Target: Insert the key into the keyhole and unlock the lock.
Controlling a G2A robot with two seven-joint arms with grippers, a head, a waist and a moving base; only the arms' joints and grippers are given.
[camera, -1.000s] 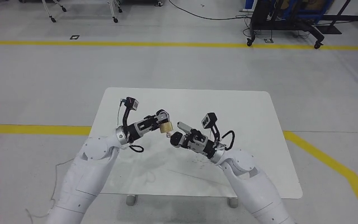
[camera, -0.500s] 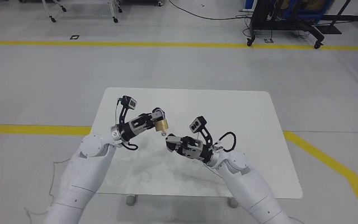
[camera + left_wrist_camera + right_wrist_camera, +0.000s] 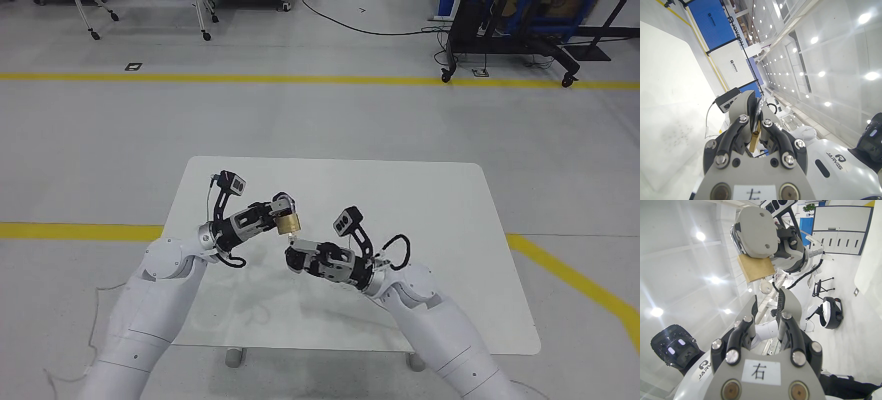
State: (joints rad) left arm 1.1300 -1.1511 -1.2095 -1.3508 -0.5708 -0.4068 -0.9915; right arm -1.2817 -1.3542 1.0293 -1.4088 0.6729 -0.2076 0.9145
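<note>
A brass padlock [image 3: 287,224] hangs in the air over the white table [image 3: 450,200], with my left gripper [image 3: 280,216] shut on it. In the left wrist view the lock [image 3: 755,140] shows edge-on between the closed fingers [image 3: 752,103]. A silver key [image 3: 765,287] sticks out of the keyhole end of the lock [image 3: 755,268], its round head free. My right gripper [image 3: 768,300] is open just short of that head and holds nothing. From above, the right gripper [image 3: 297,257] sits a little nearer the table's front than the lock.
The table's surface around both arms is bare. A yellow floor line [image 3: 300,77] runs behind the table, and a black wheeled frame [image 3: 510,45] stands far back right.
The right gripper has shifted left and back towards the table's front edge, up to the key in the lock. The left arm moved slightly left with the lock, then held still.
</note>
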